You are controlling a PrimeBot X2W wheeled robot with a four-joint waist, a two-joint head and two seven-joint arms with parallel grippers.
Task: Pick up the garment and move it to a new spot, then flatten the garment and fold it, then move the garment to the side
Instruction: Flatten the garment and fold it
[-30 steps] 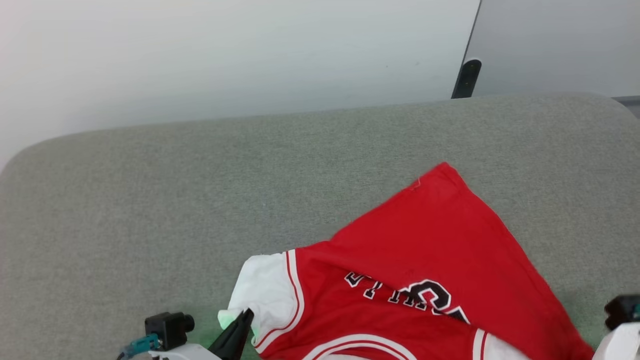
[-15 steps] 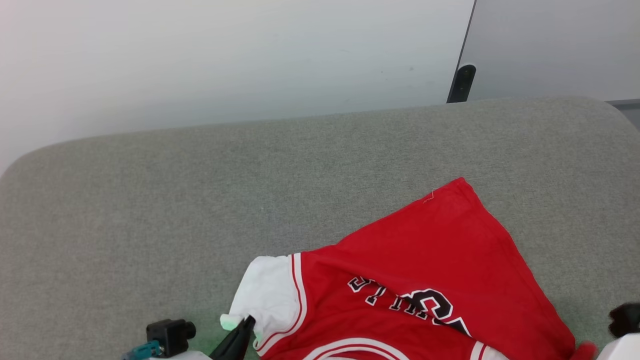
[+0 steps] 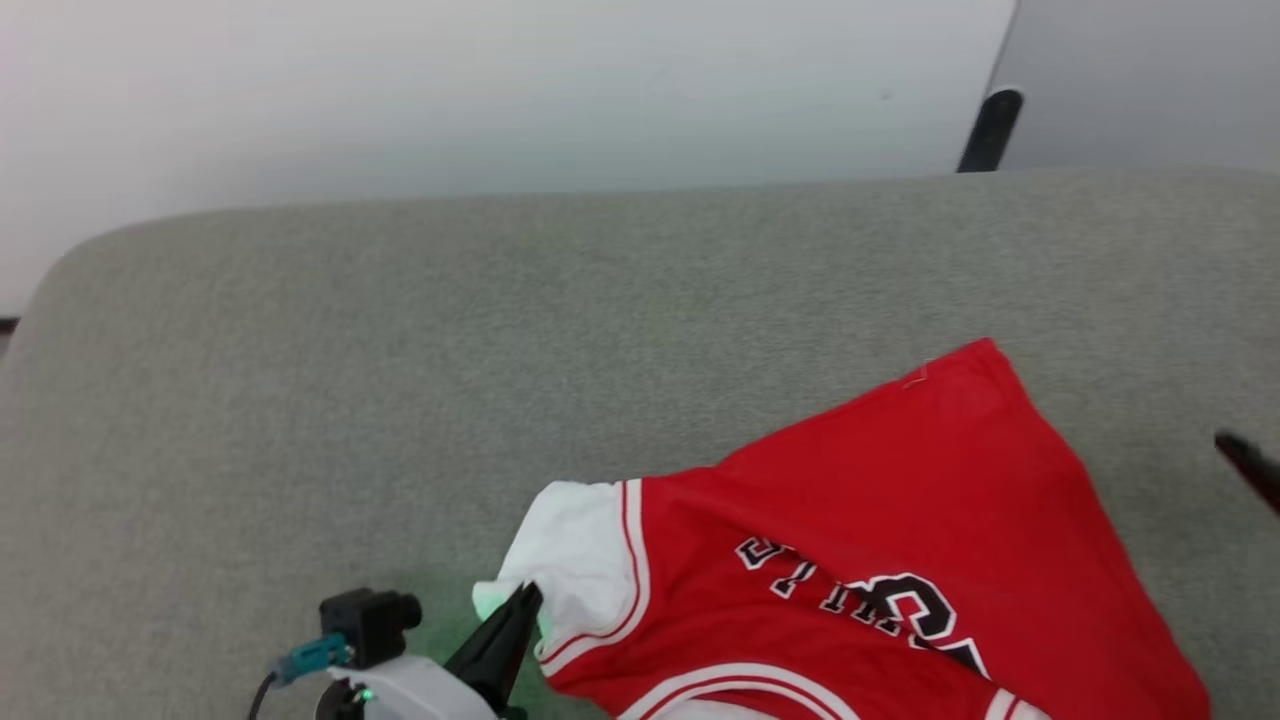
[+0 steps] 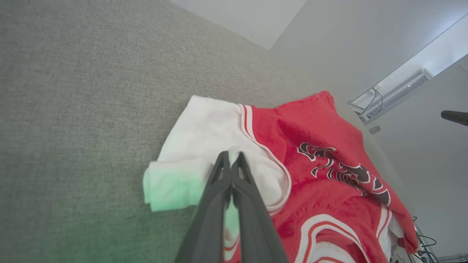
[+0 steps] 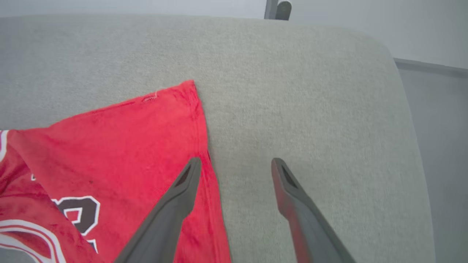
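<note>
A grey fabric-covered counter [image 3: 300,350] with rounded corners stretches ahead of both end effectors, and a pale wall [image 3: 500,90] rises beyond its far edge

The red jersey [image 3: 900,500] lies on the counter between the two end effectors, spread but rumpled, its plain red hem corner pointing away from them and its neck end nearest the robot. Black white-outlined lettering [image 3: 880,605] runs across its chest, to the right of the left end effector, and red-and-white stripe trim borders the white sleeve [image 3: 575,540]

The left end effector [image 3: 528,592] sits at the jersey's left side. Its two dark fingers [image 4: 219,190] are pressed tight together, pinching the edge of the white sleeve at their tips; the sleeve cloth bunches and folds over just to the left of them, tinted by a green glow that also falls on the counter there

The right end effector [image 5: 236,163] hangs at the jersey's right side with its fingers [image 5: 182,182] spread wide and nothing between them. Its left finger is over the jersey's right edge and its right finger is over bare counter

A small black camera [image 3: 365,620] with a teal plug sits just left of the left end effector, on its pale wrist. A dark post [image 3: 990,130] stands well beyond the right end effector, behind the counter's far edge
</note>
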